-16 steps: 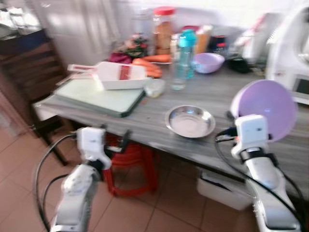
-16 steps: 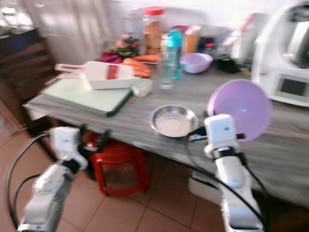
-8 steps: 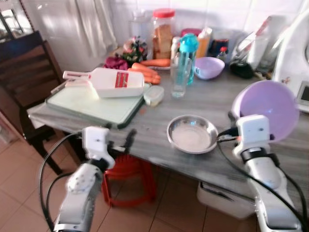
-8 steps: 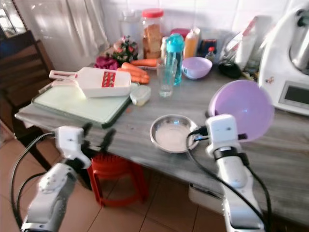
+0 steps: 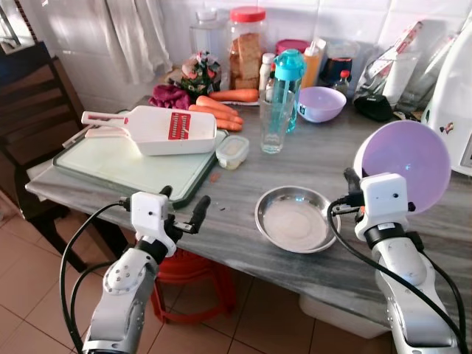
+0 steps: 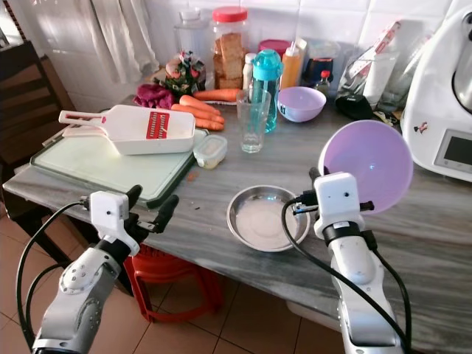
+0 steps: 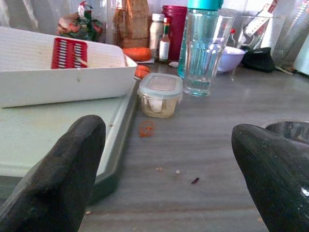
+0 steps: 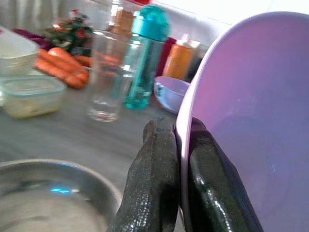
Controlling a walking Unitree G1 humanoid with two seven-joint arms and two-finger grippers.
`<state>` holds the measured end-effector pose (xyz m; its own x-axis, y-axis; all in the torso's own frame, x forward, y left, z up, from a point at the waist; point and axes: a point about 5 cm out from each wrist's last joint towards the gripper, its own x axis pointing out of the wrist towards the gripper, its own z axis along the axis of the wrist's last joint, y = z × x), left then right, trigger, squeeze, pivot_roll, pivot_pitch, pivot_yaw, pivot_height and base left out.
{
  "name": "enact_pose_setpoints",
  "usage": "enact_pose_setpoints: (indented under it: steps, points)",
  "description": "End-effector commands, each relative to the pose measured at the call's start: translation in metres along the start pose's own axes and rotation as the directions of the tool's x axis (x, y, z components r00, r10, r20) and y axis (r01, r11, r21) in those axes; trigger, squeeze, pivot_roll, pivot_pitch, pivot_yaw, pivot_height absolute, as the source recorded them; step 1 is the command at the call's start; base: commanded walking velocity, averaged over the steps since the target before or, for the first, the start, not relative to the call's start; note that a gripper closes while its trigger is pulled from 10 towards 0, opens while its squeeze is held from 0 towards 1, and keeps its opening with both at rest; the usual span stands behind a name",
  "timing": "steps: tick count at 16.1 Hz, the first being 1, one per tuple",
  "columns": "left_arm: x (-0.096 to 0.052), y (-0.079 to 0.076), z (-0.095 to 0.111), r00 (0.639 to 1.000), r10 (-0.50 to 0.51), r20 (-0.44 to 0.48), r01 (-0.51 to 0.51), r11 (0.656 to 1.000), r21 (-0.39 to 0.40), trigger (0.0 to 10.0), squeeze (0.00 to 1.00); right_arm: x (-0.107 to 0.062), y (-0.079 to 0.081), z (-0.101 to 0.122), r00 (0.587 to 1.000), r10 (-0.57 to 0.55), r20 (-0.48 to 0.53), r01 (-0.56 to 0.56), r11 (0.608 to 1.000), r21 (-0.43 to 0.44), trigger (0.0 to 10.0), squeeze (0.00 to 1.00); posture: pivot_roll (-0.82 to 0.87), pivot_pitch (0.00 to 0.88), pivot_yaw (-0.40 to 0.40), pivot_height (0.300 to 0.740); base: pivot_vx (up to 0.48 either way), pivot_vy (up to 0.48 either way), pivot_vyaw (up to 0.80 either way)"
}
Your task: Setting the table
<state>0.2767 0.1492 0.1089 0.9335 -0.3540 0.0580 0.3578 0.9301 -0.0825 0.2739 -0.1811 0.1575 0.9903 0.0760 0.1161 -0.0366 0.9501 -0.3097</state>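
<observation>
A large lilac bowl [image 5: 405,166] is held on edge, tilted up, above the right part of the grey table [image 5: 346,147]. My right gripper [image 5: 352,184] is shut on the lilac bowl's rim [image 8: 193,96], one finger on each side. Just left of it, a steel bowl [image 5: 295,219] lies on the table. My left gripper [image 5: 183,199] stands open at the table's front edge, beside the corner of the green cutting board [image 5: 133,158], with nothing between its fingers [image 7: 77,145].
A white slicer [image 5: 158,129] lies on the board. A small lidded container [image 5: 232,150], a glass [image 5: 275,122], a teal bottle [image 5: 289,81], carrots [image 5: 221,110], a small lilac bowl [image 5: 318,103] and jars stand behind. White appliance [image 6: 446,110] at right, red stool [image 5: 188,269] underneath, dark chair [image 5: 33,118] at left.
The whole picture has shifted and sharpened as the camera moved nearer the table. The right gripper still holds the lilac bowl. The left gripper now reaches the table's front edge.
</observation>
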Motion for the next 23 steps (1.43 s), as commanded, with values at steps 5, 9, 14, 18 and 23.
enact_pose_setpoints:
  steps: [5, 9, 14, 18, 23]
  points:
    - [-0.002, 0.006, 0.009, 0.997, -0.067, 0.033, 0.066, 0.997, 0.034, 10.0, 0.0, 0.004, 0.015, 0.002, 0.982, 0.191, 0.009, -0.191, 0.981, -0.037, 10.0, 0.0, -0.01, 0.0, 0.026, 0.74, 0.0, 0.0, 0.0]
    - [-0.018, 0.003, 0.002, 0.969, -0.242, -0.046, 0.246, 0.964, 0.102, 10.0, 0.0, 0.022, 0.008, 0.005, 0.969, 0.246, 0.006, -0.244, 0.964, -0.106, 10.0, 0.0, -0.01, 0.0, 0.018, 0.74, 0.0, 0.0, 0.0]
    - [-0.024, -0.008, 0.0, 0.933, -0.354, -0.071, 0.359, 0.929, 0.088, 10.0, 0.0, 0.053, 0.018, 0.008, 0.901, 0.431, 0.043, -0.427, 0.901, -0.08, 10.0, 0.0, -0.01, 0.01, 0.028, 0.74, 0.0, 0.0, 0.0]
    - [-0.032, -0.012, -0.001, 0.926, -0.368, -0.084, 0.374, 0.924, 0.079, 10.0, 0.0, 0.067, 0.038, 0.009, 0.828, 0.558, 0.053, -0.554, 0.83, -0.062, 10.0, 0.0, 0.01, 0.031, 0.037, 0.74, 0.0, 0.0, 0.0]
    - [-0.039, -0.009, 0.001, 0.924, -0.367, -0.106, 0.376, 0.923, 0.082, 10.0, 0.0, 0.079, 0.063, 0.003, 0.743, 0.668, 0.047, -0.666, 0.744, -0.045, 10.0, 0.0, 0.03, 0.055, 0.048, 0.74, 0.0, 0.0, 0.0]
